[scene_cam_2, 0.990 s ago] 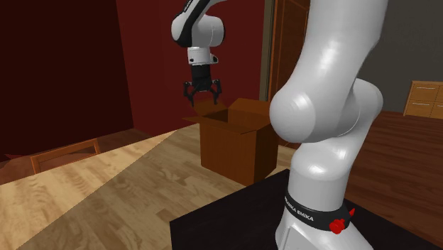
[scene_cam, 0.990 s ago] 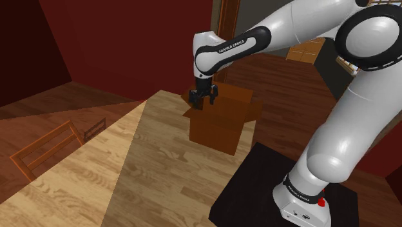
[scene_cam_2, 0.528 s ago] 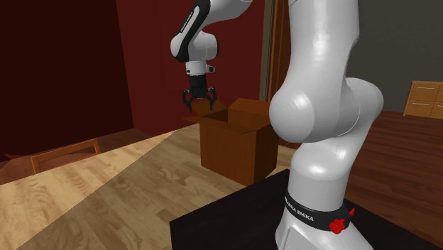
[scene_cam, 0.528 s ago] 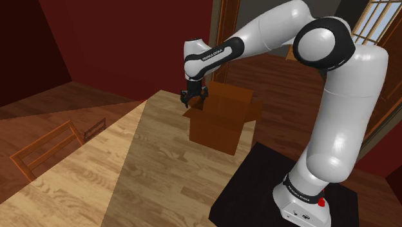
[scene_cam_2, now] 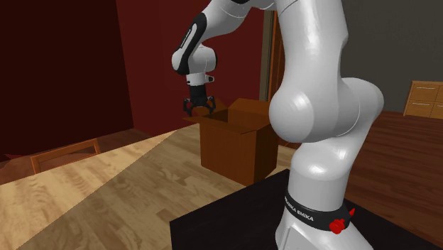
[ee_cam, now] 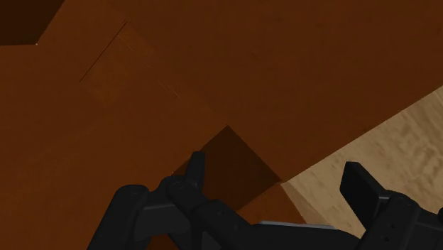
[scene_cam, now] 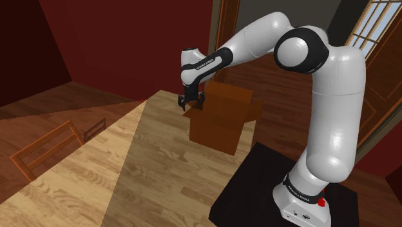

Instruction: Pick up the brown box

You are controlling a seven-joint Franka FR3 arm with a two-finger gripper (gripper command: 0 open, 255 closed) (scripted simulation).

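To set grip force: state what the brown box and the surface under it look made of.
The brown box looks like matte cardboard: plain brown faces, folded-open flaps. The surface looks like pale wood, probably smooth: plank seams and grain show.

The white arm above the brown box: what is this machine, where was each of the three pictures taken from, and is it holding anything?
It is a robot arm, white with dark joints, fixed on a black stand. At its tip is a black two-fingered pincer for grasping. The shoulder view is taken from beside the stand, looking down over the light wooden surface. The second exterior view looks from close beside the arm's base. The wrist view comes from a camera on the hand itself, looking along the pincer's fingers. On the wood stands one brown box, its top flaps open. The pincer hangs at the box's upper edge, on the shoulder view's left. Its fingers stand apart and clasp nothing, so nothing is held yet.
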